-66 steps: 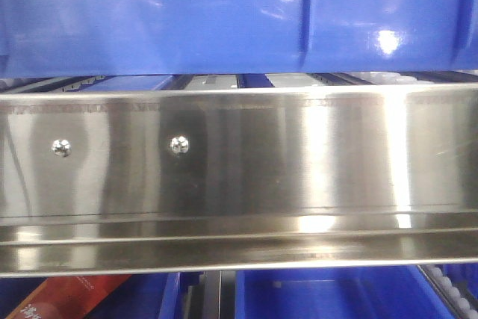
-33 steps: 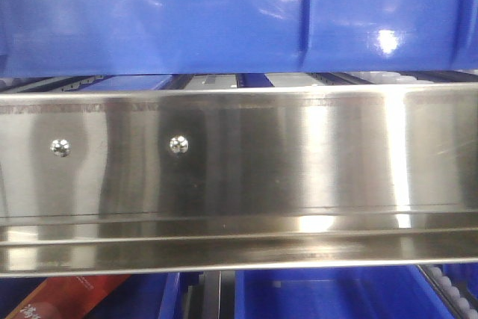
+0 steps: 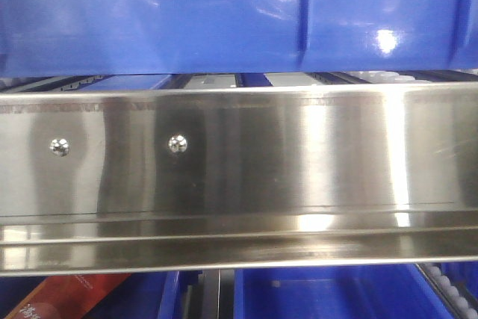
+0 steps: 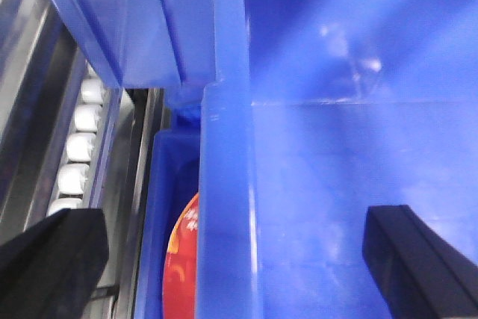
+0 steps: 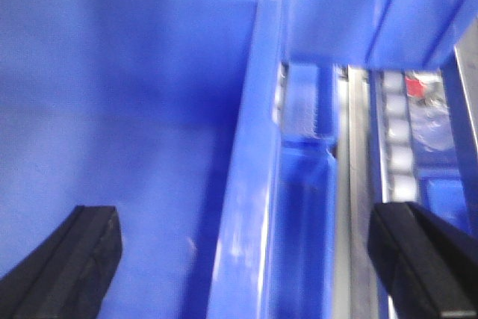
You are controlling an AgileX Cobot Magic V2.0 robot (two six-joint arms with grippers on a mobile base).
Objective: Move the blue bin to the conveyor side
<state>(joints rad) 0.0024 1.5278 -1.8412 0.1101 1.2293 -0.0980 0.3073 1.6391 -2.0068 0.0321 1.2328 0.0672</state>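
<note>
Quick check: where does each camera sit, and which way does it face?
Front: level, facing the steel rack, blue bin above it; no robot parts.
Left wrist: above the bin wall, looking down; left fingers straddle it.
Right wrist: likewise on another wall; right fingers straddle it.
Shared: blue bin everywhere; rollers in both wrist views.

blue bin (image 3: 187, 13), silver rack (image 3: 239, 162), wht rollers (image 4: 82, 119)

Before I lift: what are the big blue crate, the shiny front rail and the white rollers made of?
The large glossy blue ribbed crate looks like moulded plastic: sharp lamp highlights, smooth moulded wall. The broad silver front rail looks like brushed steel: streaked mirror reflections, two domed fasteners. The small white rollers seem plastic, though blur leaves that open.
</note>
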